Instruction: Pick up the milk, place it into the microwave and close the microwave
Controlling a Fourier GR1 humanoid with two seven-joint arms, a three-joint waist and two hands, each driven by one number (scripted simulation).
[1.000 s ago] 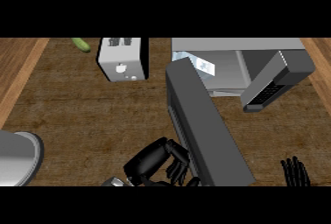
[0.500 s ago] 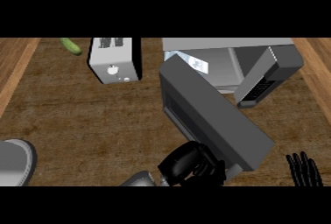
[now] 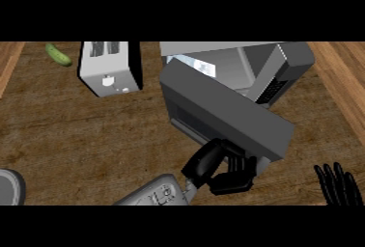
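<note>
A brown wooden counter [image 3: 78, 130] with a plain grain fills the view, and paler wood strips run along its left and right edges. At the far left stands a silver toaster [image 3: 108, 68] with two slots on top, and just beside it, nearer the corner, lies a small green cucumber [image 3: 58, 54]. A grey round thing [image 3: 7, 187], cut by the view's lower left edge, lies well apart from everything else. The microwave [image 3: 291, 60] sits at the far right, pale grey on top with a dark panel down its right side. Its dark grey door [image 3: 228, 113] stands out at a slant across the front of the cavity, partway between open and closed. The milk [image 3: 194, 63] is a white carton with blue marks. It lies on its side inside the microwave at the left of the cavity, its lower part hidden behind the door's upper edge. The left hand [image 3: 214, 166], black at the end of a grey forearm [image 3: 153, 194] that comes up from the lower edge, lies against the door's near lower edge. Its fingers [image 3: 241, 165] are curled against the panel's edge. The right hand [image 3: 338, 184] rests at the lower right corner, fingers straight and pointing up, touching nothing
</note>
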